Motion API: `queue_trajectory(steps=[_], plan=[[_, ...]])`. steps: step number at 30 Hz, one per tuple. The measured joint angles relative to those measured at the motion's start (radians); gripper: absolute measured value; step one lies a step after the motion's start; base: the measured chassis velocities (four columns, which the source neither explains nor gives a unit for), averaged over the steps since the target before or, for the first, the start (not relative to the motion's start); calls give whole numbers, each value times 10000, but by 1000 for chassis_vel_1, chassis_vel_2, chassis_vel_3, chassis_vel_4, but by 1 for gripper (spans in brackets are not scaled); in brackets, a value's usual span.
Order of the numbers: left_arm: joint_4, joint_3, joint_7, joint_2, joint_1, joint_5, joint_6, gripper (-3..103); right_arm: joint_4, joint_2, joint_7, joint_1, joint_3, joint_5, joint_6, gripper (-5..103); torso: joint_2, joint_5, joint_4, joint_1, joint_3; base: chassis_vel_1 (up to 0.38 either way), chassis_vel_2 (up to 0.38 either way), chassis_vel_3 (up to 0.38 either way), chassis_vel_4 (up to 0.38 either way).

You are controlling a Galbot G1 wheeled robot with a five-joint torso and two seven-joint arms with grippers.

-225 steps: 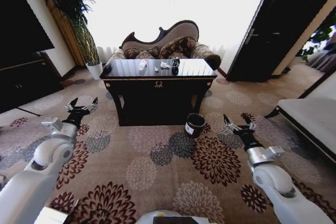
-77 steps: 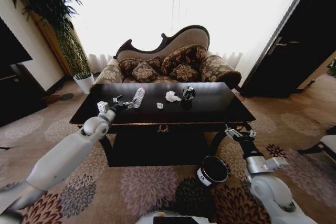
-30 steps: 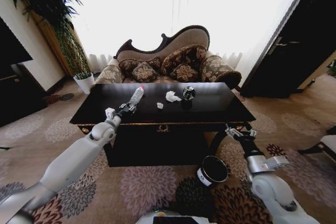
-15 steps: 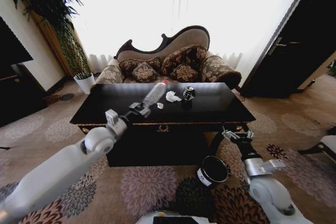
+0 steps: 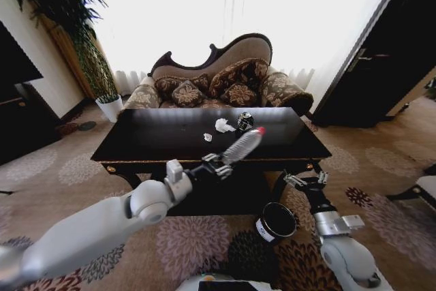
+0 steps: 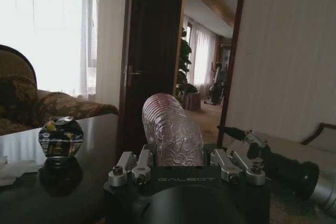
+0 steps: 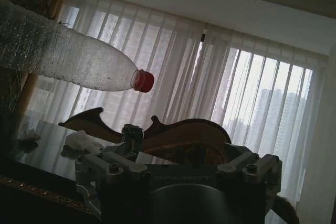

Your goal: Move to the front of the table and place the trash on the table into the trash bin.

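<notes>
Your left gripper (image 5: 216, 166) was clenched around the base of a clear, ribbed plastic bottle with a red cap (image 5: 242, 144), carrying it in the air in front of the counter's front edge, cap end pointing up and toward the robot's right. In the left wrist view the bottle (image 6: 171, 137) sat squarely between the fingers, so the hold looked secure.

The small black cylindrical trash bin with a white label (image 5: 276, 223) stood on the patterned carpet below and to the right of the bottle, near the counter's right front leg. To finish this step well, you would want to carry the bottle on until it hung directly over the bin's mouth, tip the cap end down, and lower it close to the rim before letting go; a long, light bottle dropped from height could bounce off the rim.

Your right gripper (image 5: 302, 181) hovered with its fingers spread, holding nothing, just above and beside the bin, so the left arm's path needed to stay clear of it.

On the large glossy black wooden counter with gold trim (image 5: 157, 142), a crumpled white paper wad (image 5: 222, 125), a smaller white scrap (image 5: 207, 137) and a dark, shiny crushed can (image 5: 244, 122) awaited collection.
</notes>
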Motion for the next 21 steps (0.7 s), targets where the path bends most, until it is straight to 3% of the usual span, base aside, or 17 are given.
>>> queue_trajectory(steps=[2, 4, 7, 9, 12, 21], plan=[[-145, 219, -275, -300, -220, -510, 116, 42, -206, 67, 128, 28, 120, -1391, 517, 100, 0, -2, -1, 0, 0, 0, 0, 0, 0], [-173, 255, -337, -356, -244, -621, 136, 42, -281, 94, 228, 76, 144, -1758, 669, 100, 0, -1, -2, 0, 0, 0, 0, 0, 0], [-280, 408, -595, -529, -128, -1061, 207, 42, -574, 247, 915, 510, 332, -4035, 1543, 100, 0, -2, 2, 0, 0, 0, 0, 0, 0], [-283, 421, -606, -532, -99, -1073, 209, 42, -575, 255, 996, 543, 342, -4228, 1588, 100, 0, -2, 3, 0, 1, 0, 0, 0, 0], [-288, 579, -609, -578, 134, -1027, 217, 42, -432, 404, 1503, 727, 328, -5331, 1688, 100, 0, -3, 3, 1, 1, 0, 0, 0, 0], [-330, 829, -527, -1037, 345, -564, 238, 41, 158, 776, 1508, 400, 256, -5865, 2026, 100, 0, -3, 2, 0, 1, 0, 0, 0, 0]])
